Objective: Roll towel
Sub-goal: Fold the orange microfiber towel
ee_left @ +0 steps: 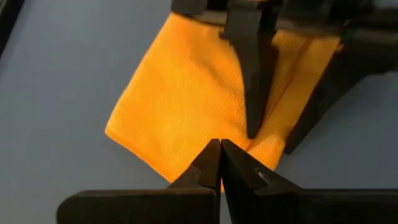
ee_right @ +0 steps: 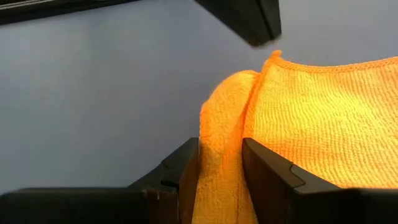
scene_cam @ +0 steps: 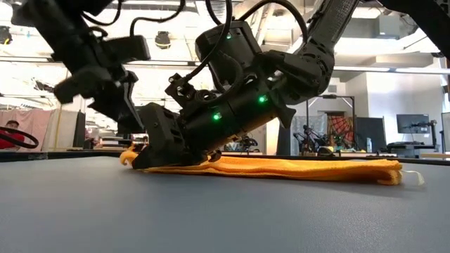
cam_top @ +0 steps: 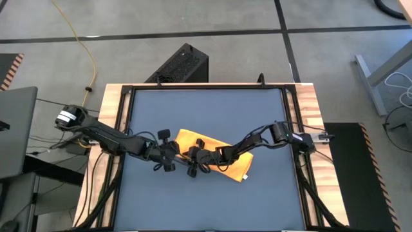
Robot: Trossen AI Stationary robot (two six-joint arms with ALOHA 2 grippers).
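Observation:
The yellow towel (cam_top: 215,161) lies flat in the middle of the dark blue tabletop (cam_top: 206,109), its left end bunched into a raised fold. My right gripper (ee_right: 221,144) reaches in from the right and is shut on that fold; it also shows in the low view (scene_cam: 151,160). My left gripper (ee_left: 219,149) is shut and empty. It hovers just off the towel's left end, raised above it in the low view (scene_cam: 126,105). A small white tag (scene_cam: 420,176) shows at the towel's right end. My right gripper pinches the raised fold at the towel's left end (ee_right: 219,115) between its two fingers, with more than one layer of cloth between them. The fingers slant down from the table's right. The fold stands up a little; the rest of the towel (scene_cam: 302,169) lies flat on the table.
A black frame (cam_top: 109,129) runs round the tabletop. A black box (cam_top: 183,64) stands on the floor beyond the far edge. Bare blue tabletop lies on the near and far sides of the towel. The two grippers are close together at the towel's left end.

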